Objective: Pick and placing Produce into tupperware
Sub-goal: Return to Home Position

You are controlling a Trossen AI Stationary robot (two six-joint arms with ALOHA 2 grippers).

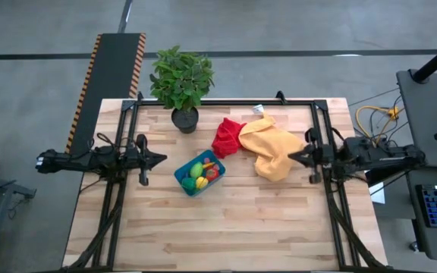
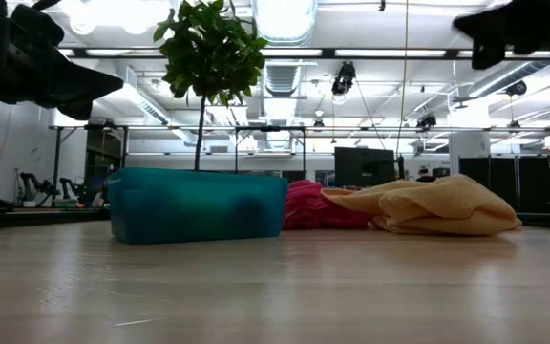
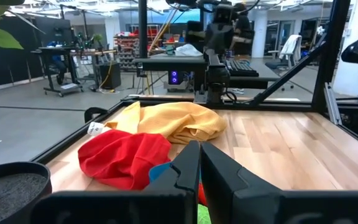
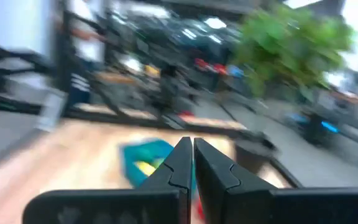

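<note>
The teal-blue tupperware [image 1: 198, 175] rests on its base near the table's middle; in the low view its side wall [image 2: 197, 204] shows. Several toy produce pieces lie in it: green [image 1: 196, 170], yellow [image 1: 201, 183] and red [image 1: 212, 174]. My left gripper [image 1: 162, 159] hovers shut at the table's left edge, pointing level at the tupperware, with nothing in it. My right gripper [image 1: 291, 157] hovers shut at the right edge, just beyond the yellow cloth [image 1: 273, 147], also with nothing in it. In each wrist view the fingers meet: left [image 3: 200, 163], right [image 4: 192, 160].
A red cloth [image 1: 227, 137] lies bunched against the yellow cloth at the far middle. A potted plant [image 1: 182, 82] stands at the far edge, left of centre. Black frame rails [image 1: 226, 101] border the far, left and right sides. Bare wood [image 1: 226, 227] spreads across the near half.
</note>
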